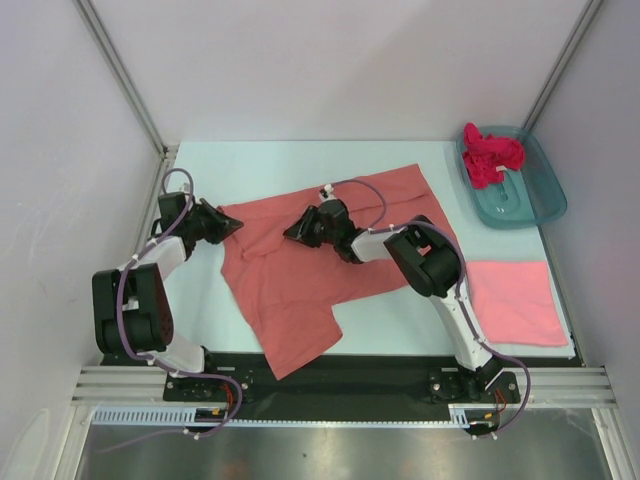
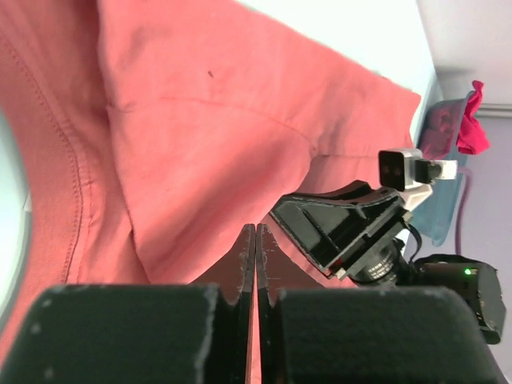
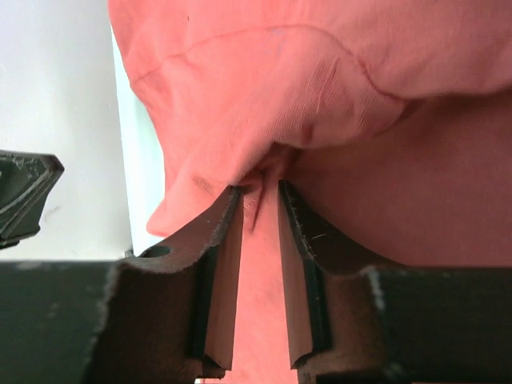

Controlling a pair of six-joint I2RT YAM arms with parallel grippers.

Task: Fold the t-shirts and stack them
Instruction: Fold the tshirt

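A salmon-coral t-shirt [image 1: 300, 270] lies spread and rumpled across the middle of the table. My left gripper [image 1: 228, 226] is shut above its left edge; in the left wrist view the jaws [image 2: 256, 228] are closed with nothing between them. My right gripper [image 1: 296, 230] sits on the shirt's middle, and its jaws [image 3: 260, 188] are part open around a raised fold of the cloth [image 3: 320, 88]. A lighter pink t-shirt [image 1: 512, 300] lies folded at the right. A bright magenta t-shirt [image 1: 490, 155] lies bunched in the tub.
A teal plastic tub [image 1: 530, 205] stands at the back right corner. White walls and metal posts close in the back and sides. The table's black front edge [image 1: 380, 375] runs just beyond the shirt's hem. My right gripper also shows in the left wrist view [image 2: 344, 228].
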